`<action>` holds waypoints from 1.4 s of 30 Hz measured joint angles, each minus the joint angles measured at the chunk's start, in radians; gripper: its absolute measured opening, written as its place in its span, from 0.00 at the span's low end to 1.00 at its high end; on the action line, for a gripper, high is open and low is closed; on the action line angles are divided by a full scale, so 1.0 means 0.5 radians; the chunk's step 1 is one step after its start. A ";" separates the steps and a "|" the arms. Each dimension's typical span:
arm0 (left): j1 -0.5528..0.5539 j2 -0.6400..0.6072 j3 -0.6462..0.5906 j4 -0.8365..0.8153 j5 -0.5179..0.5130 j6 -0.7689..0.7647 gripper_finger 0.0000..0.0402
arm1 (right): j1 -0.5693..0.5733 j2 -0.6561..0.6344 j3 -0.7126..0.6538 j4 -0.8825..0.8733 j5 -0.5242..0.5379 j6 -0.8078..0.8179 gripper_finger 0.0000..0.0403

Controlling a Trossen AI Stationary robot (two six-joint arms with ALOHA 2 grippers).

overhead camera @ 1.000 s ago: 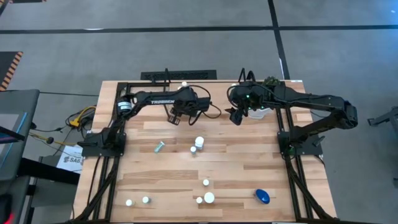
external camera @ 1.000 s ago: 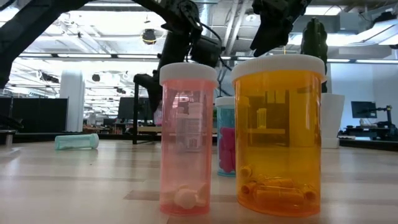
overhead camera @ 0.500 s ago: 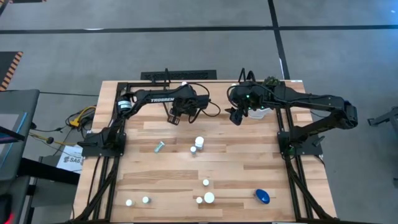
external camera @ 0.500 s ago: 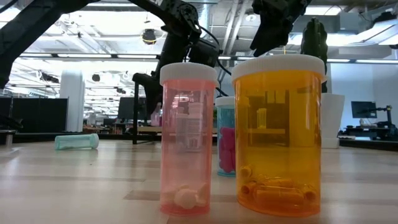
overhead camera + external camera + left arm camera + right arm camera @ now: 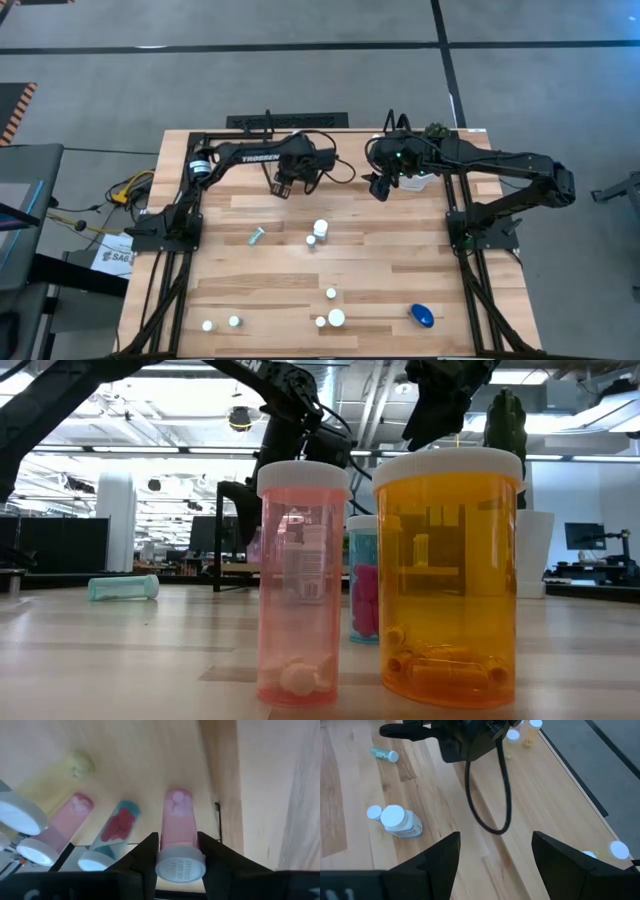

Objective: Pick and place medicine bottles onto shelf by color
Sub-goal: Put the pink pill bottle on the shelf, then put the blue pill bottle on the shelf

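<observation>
A translucent pink cylindrical bottle [image 5: 178, 827] with a ribbed white cap is clamped in the left claw [image 5: 178, 851] over the shelf's pale wood board [image 5: 150, 760]. The right claw [image 5: 496, 851] is spread wide above the grained plank surface [image 5: 445, 815], nothing held.

Grey floor [image 5: 90, 60] crossed by dark lines surrounds the wooden table [image 5: 400, 290]

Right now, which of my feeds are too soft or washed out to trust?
Left wrist view: the pink bottle between the left gripper fingers is soft, wood behind washed out. Low view: near orange bottle sharp, backlit by bright ceiling lights. High view: evenly lit, bottles tiny. Right wrist view: clear.
</observation>
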 joint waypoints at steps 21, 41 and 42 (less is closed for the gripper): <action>-0.011 0.000 0.193 -0.154 -0.078 -0.250 0.48 | 0.000 0.000 0.000 0.000 -0.001 0.000 0.67; -0.555 -0.693 -0.243 0.406 0.466 -1.137 0.57 | 0.000 0.000 0.000 0.004 -0.002 0.000 0.67; -0.599 -0.730 -0.321 0.479 0.440 -1.181 0.57 | 0.000 0.000 0.000 0.002 -0.002 0.000 0.67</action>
